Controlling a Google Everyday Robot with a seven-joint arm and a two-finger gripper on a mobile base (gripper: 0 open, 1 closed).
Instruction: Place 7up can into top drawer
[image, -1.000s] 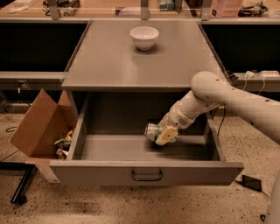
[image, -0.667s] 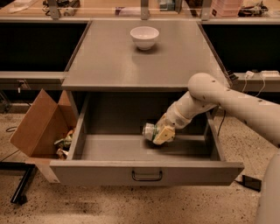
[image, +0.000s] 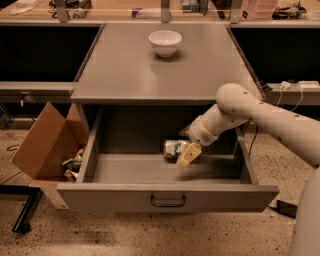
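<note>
No word, brand or number can be read anywhere; the 7up can (image: 173, 148), lying on its side in the top drawer (image: 110, 197), shows only blurred green patches on a pale ground, with no letters to make out; the gripper (image: 187, 155), down inside the drawer at the can's right end, carries no legible mark; the white bowl (image: 165, 42) and the cardboard box (image: 40, 145) look plain.
</note>
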